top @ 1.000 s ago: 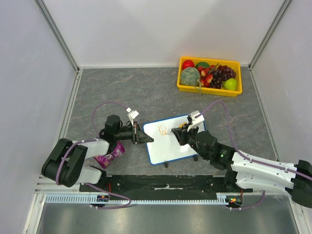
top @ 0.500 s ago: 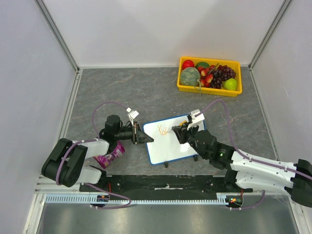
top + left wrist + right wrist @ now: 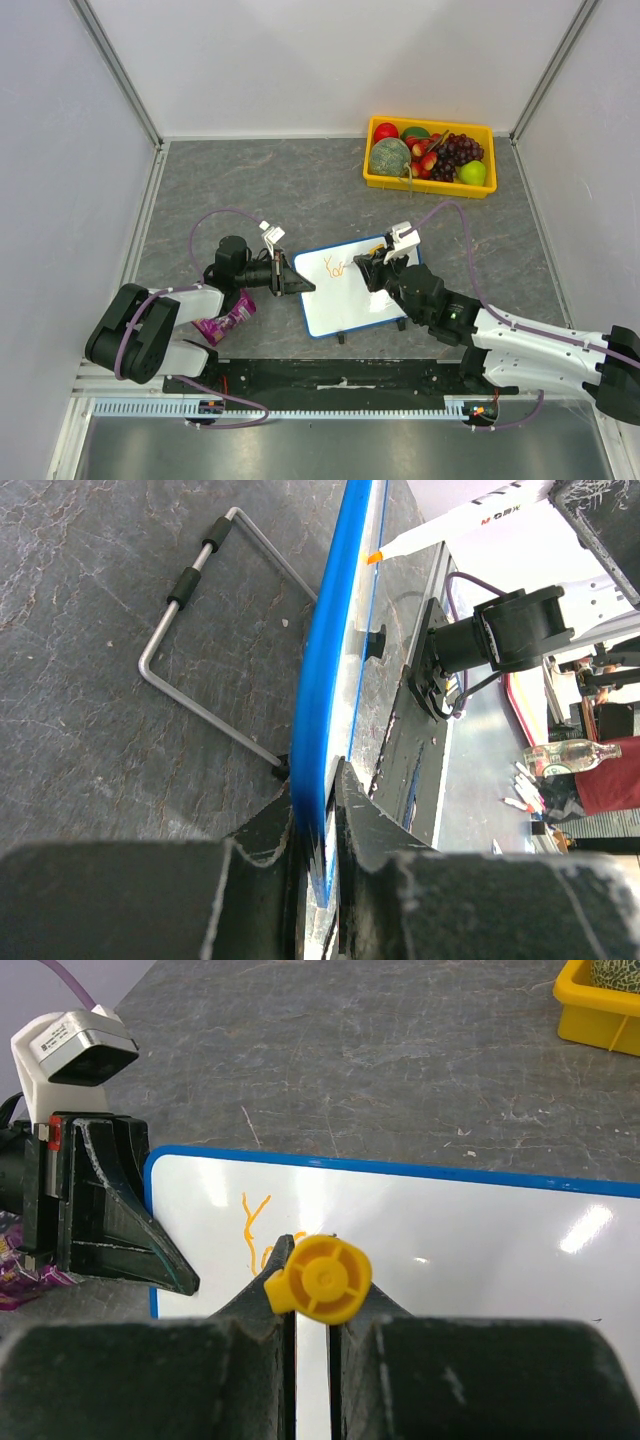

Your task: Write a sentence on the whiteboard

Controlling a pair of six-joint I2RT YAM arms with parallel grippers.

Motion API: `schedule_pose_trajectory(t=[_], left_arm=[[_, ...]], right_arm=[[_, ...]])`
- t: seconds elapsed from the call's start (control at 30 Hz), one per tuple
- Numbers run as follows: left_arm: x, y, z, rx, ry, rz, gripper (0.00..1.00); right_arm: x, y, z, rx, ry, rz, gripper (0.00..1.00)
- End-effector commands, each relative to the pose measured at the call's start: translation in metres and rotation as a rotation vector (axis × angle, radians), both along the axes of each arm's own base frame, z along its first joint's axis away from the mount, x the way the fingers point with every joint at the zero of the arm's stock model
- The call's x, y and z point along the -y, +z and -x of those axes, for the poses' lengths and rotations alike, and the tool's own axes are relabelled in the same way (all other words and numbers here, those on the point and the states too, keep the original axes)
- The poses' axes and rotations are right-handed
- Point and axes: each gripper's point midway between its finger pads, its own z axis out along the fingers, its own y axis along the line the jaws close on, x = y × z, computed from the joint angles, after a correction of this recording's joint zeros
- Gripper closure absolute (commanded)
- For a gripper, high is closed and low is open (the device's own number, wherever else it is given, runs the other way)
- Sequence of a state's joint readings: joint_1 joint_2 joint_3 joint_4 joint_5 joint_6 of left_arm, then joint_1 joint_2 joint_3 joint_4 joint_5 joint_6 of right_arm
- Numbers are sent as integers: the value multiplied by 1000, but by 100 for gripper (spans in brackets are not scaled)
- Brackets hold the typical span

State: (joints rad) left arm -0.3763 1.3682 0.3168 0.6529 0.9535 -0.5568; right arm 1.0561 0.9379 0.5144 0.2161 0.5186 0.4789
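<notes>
The whiteboard [image 3: 345, 303], white with a blue frame, stands tilted on the table in front of both arms. My left gripper [image 3: 298, 285] is shut on its left edge; in the left wrist view the blue frame [image 3: 326, 670] runs between the fingers [image 3: 365, 825]. My right gripper [image 3: 373, 268] is shut on an orange marker, whose yellow end cap [image 3: 320, 1278] shows between the jaws. The marker's tip [image 3: 375, 556] touches the board. Of the sentence, only orange lettering "Yo" [image 3: 253, 1232] and the start of a third letter show, at the board's upper left [image 3: 333, 267].
A yellow tray [image 3: 372, 182] of fruit sits at the far right. A purple packet [image 3: 225, 322] lies by the left arm. The board's wire stand [image 3: 195, 640] rests on the grey table behind it. White walls enclose the workspace.
The right gripper with the marker has shifted slightly toward the far side of the board. The left gripper and board have not moved.
</notes>
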Motion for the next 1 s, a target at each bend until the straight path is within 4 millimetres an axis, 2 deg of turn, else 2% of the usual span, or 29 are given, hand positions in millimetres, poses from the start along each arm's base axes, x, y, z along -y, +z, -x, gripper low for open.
schedule_pose_trajectory(t=[0.0, 0.2, 0.63, 0.77, 0.97], left_arm=[[-4, -16, -4, 42, 10, -60, 98], [-3, -16, -4, 40, 8, -60, 98], [-3, -16, -4, 42, 9, -59, 98], [-3, -16, -5, 39, 10, -60, 98], [-3, -16, -5, 39, 10, -60, 98]], right_arm=[[7, -13, -3, -21, -20, 59, 100], [13, -29, 4, -51, -5, 85, 100], [16, -40, 10, -80, 13, 105, 100], [19, -35, 11, -71, 9, 96, 100], [12, -11, 6, -33, 13, 62, 100]])
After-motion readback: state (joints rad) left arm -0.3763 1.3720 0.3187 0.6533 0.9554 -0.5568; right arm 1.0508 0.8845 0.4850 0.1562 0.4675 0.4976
